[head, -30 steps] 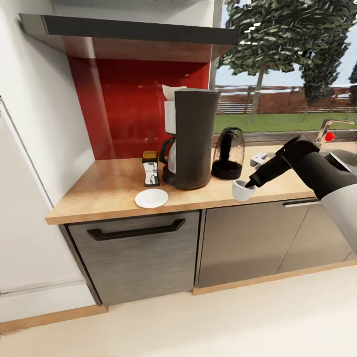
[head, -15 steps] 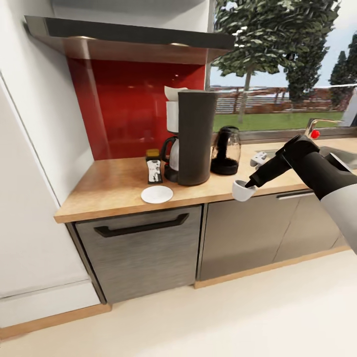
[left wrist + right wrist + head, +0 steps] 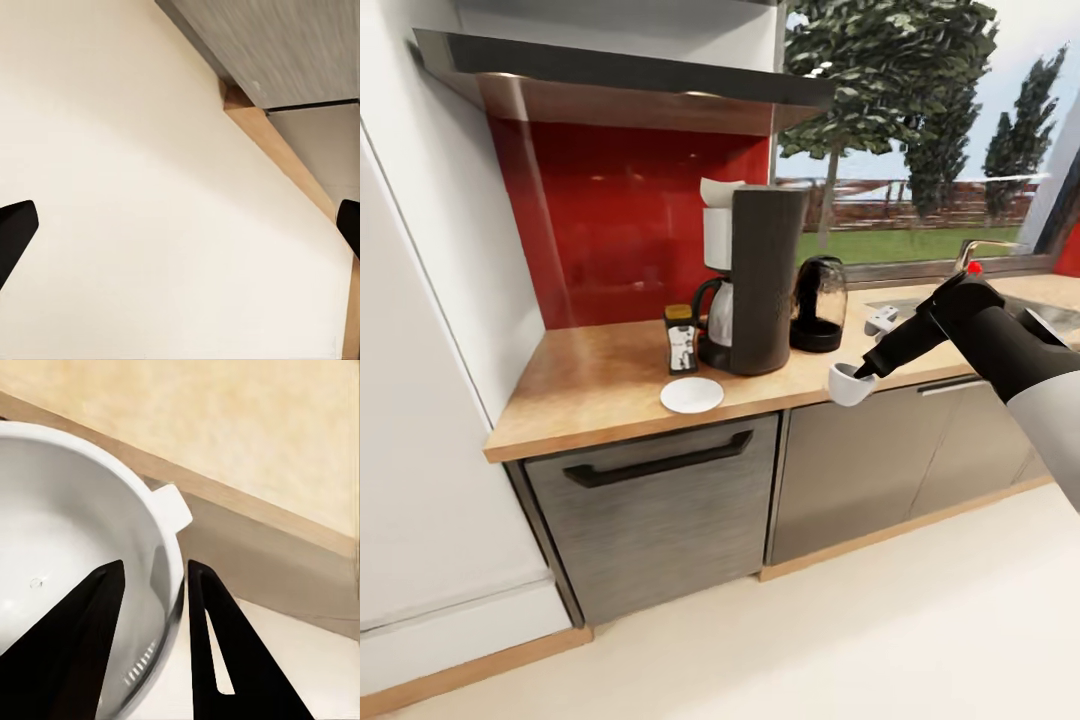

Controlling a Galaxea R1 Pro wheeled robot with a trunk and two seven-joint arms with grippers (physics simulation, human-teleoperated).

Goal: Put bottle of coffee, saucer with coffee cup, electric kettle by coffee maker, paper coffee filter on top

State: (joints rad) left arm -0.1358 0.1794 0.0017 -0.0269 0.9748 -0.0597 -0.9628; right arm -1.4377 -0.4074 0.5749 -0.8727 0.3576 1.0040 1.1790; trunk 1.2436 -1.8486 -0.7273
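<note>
Coffee cup [image 3: 847, 384] pinched at its rim by the right hand [image 3: 863, 371] — one finger inside the bowl, the other outside the wall, seen plainly in the right wrist view [image 3: 82, 607]. Held tilted in the air just off the front edge of the bench [image 3: 590, 385], over the grey cabinet fronts [image 3: 660, 510], not resting on anything. Small handle [image 3: 172, 506] turned toward the bench edge.

Well to the left of the cup, on the bench: saucer [image 3: 692, 395], flat and bare, near the front edge. Just behind it, bottle of coffee [image 3: 680, 340], upright, close beside the coffee maker [image 3: 755, 280]. White paper coffee filter [image 3: 718, 190] sitting on top of the coffee maker's white front part. Electric kettle [image 3: 818, 305] upright on the coffee maker's far side, close to it. Kitchen shelf [image 3: 620, 85] above, against the red backsplash [image 3: 610, 230]. Farther right — sink tap [image 3: 975, 255] by the window.

Left hand [image 3: 180, 225] spread wide, both dark fingertips [image 3: 15, 232] at the picture's edges, nothing between them; pale floor [image 3: 135, 187] and a strip of wooden plinth [image 3: 277, 150] beneath.
</note>
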